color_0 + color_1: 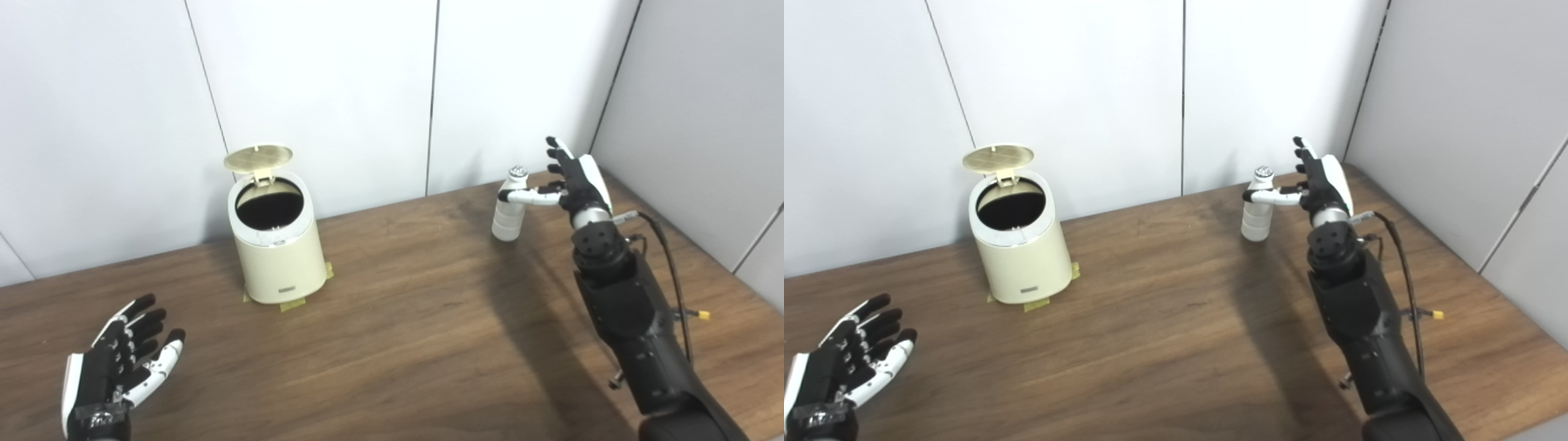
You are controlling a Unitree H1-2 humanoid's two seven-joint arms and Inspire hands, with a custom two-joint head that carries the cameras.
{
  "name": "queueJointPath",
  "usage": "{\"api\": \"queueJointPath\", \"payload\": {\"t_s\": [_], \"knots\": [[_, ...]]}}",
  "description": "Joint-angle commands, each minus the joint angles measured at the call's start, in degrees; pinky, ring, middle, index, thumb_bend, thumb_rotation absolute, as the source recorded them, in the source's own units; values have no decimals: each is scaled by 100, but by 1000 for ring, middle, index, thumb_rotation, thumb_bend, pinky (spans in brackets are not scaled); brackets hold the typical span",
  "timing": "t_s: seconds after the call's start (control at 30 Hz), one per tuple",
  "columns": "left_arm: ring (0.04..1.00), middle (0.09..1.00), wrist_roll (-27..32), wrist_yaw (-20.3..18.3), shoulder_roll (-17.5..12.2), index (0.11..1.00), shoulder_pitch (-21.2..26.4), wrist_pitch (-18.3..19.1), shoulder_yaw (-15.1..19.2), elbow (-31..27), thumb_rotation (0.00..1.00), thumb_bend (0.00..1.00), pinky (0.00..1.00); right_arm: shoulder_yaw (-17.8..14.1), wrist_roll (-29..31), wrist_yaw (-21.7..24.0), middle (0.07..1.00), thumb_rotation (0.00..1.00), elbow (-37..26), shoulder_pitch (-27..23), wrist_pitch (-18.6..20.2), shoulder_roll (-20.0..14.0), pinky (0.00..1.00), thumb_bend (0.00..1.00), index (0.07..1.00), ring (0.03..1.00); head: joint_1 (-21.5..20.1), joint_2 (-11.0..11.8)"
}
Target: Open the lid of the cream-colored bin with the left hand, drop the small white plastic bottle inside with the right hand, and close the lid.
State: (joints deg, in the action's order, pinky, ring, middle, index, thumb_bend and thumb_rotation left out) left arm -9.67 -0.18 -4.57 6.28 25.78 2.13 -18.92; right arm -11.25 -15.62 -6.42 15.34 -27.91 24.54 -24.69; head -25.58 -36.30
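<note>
While the lid (258, 157) of the cream-colored bin (278, 245) is raised, the small white plastic bottle (510, 208) is seen standing at two o'clock, beside the spread right hand (572, 180); the left hand (119, 367) is spread at eight o'clock.

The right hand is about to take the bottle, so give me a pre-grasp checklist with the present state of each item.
1. Bin lid up: ok.
2. Bin opening free: ok, nothing across it.
3. Small white bottle upright on the table: ok.
4. Right hand open beside the bottle: ok, thumb in front of its neck, fingers spread.
5. Firm hold on the bottle: not ok, fingers not closed.
6. Left hand away from the bin: ok, open at the near left.
</note>
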Motion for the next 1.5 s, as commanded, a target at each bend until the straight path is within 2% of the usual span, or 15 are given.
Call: {"api": "queueJointPath", "payload": {"t_s": [0.0,0.17,0.5,0.73,0.93,1.17,1.37,1.4,1.43,1.47], "knots": [[808,797,0,0,-66,853,186,-110,-3,-148,49,415,811,6,28,-82,938,124,-58,-273,-207,-93,787,845,928,890,-5,-29],[812,803,40,4,-71,850,186,-135,7,-112,2,416,816,175,-78,-156,903,128,-15,-290,14,-72,710,845,931,830,-7,-55],[802,796,68,-9,-77,849,192,-72,12,-160,37,424,824,278,-67,-235,839,108,95,-136,-174,-83,653,847,907,771,12,-119],[805,801,55,-16,-82,844,202,-39,-5,-184,50,421,827,375,-68,-269,825,78,332,-93,-473,-167,642,828,901,758,4,-145],[809,809,61,-1,-75,842,200,-58,5,-177,39,427,819,359,-7,-308,768,87,528,-51,-799,-176,614,853,825,707,11,-169],[813,810,138,-4,-32,840,202,-36,36,-192,42,429,815,418,-55,-313,749,119,703,-62,-848,-188,621,840,796,698,20,-191],[808,809,86,-8,-63,838,201,-44,5,-183,81,433,806,363,-96,-624,677,56,759,-65,-1102,-113,558,824,704,631,25,-203],[808,809,83,-8,-65,839,203,-48,2,-179,79,433,802,319,-87,-741,645,26,761,-65,-1166,-79,531,807,669,602,29,-207],[807,808,83,-9,-65,839,204,-48,1,-176,75,431,801,278,-68,-848,595,13,761,-65,-1223,-48,507,745,625,574,29,-209],[808,808,82,-9,-64,839,206,-45,0,-172,71,430,801,235,-52,-953,533,6,764,-70,-1270,-16,489,639,573,553,29,-210]]}}
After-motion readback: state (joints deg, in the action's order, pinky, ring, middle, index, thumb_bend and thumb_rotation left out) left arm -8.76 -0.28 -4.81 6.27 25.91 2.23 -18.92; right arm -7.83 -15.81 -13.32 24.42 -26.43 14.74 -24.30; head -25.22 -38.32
